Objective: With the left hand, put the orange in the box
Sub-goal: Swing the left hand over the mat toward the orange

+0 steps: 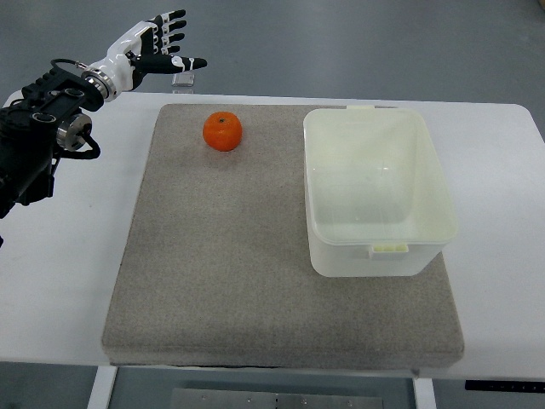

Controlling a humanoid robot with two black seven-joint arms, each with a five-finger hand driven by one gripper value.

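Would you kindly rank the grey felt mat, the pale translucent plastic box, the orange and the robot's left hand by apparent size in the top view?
1. Grey felt mat, by far the largest.
2. Pale translucent plastic box.
3. Black-and-white left hand, open above the table's far edge.
4. Orange, smallest, though the hand's height above the table makes this last pair less certain.

Orange point(222, 131) on the mat point(230, 264) — box point(379, 247) to its right.

white table point(511, 324) on a smooth grey floor point(341, 43), grey mat point(221, 281) across its top
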